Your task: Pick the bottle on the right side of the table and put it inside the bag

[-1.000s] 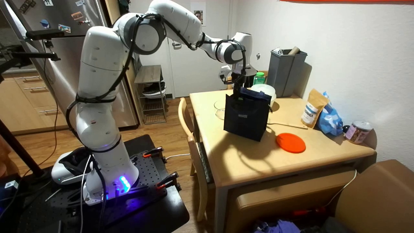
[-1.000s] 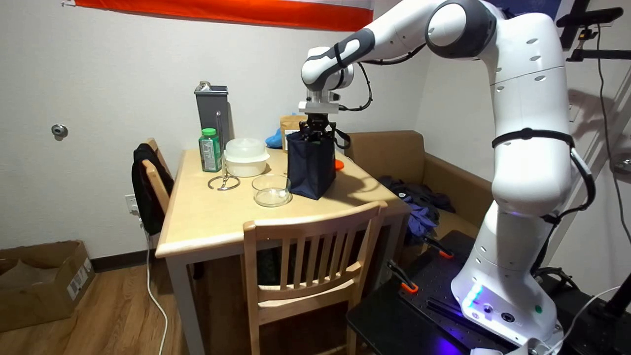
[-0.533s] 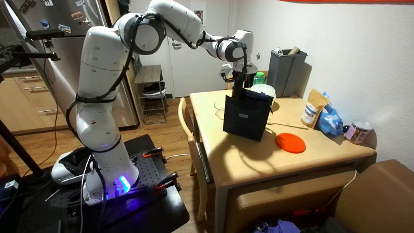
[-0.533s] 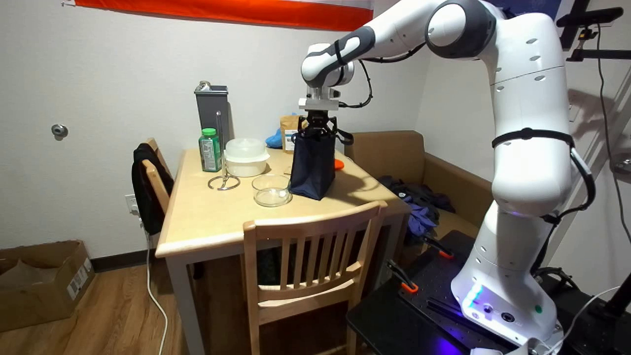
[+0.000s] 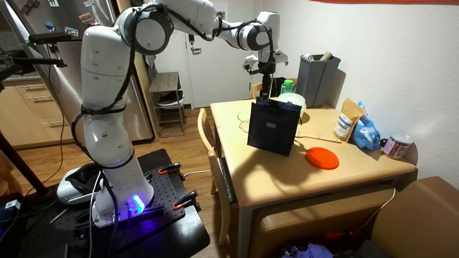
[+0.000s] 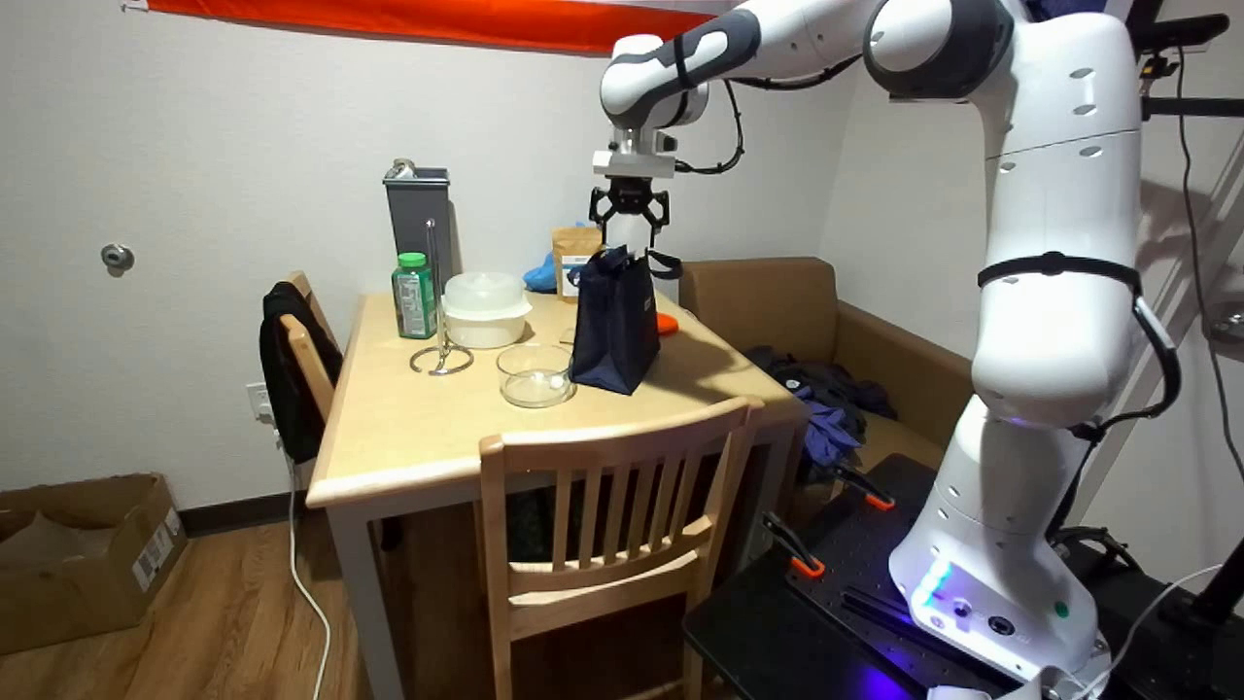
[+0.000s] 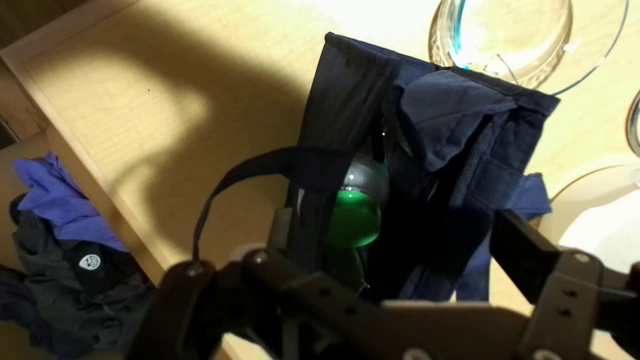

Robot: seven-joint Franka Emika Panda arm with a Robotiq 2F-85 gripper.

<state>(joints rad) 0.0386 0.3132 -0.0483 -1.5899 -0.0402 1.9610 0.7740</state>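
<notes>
The dark navy bag (image 5: 270, 125) stands upright on the tan table (image 6: 408, 433), its top facing up. Inside it, the wrist view shows the bottle (image 7: 354, 220), its rounded green cap and grey shoulder visible; the bag's wall and handle hide part of it. Both exterior views have that bottle hidden by the bag. My gripper (image 6: 629, 243) is just above the bag's mouth, fingers spread wide with nothing between them. A handle strap (image 7: 250, 167) arcs toward the left-hand finger in the wrist view; whether they touch I cannot tell.
Close beside the bag are a glass bowl (image 6: 536, 393), a metal rod stand (image 6: 433, 282), a white lidded container (image 6: 486, 321) and a green-capped jar (image 6: 414, 303). An orange disc (image 5: 322, 158), brown pouch (image 5: 346, 123) and grey bin (image 5: 317, 82) share the table. A chair (image 6: 622, 437) stands alongside.
The gripper's fingers have spread apart and risen out of the bag's mouth, with the arm lifting upward. The bag's top has shifted slightly and drawn in, while its base stays put.
</notes>
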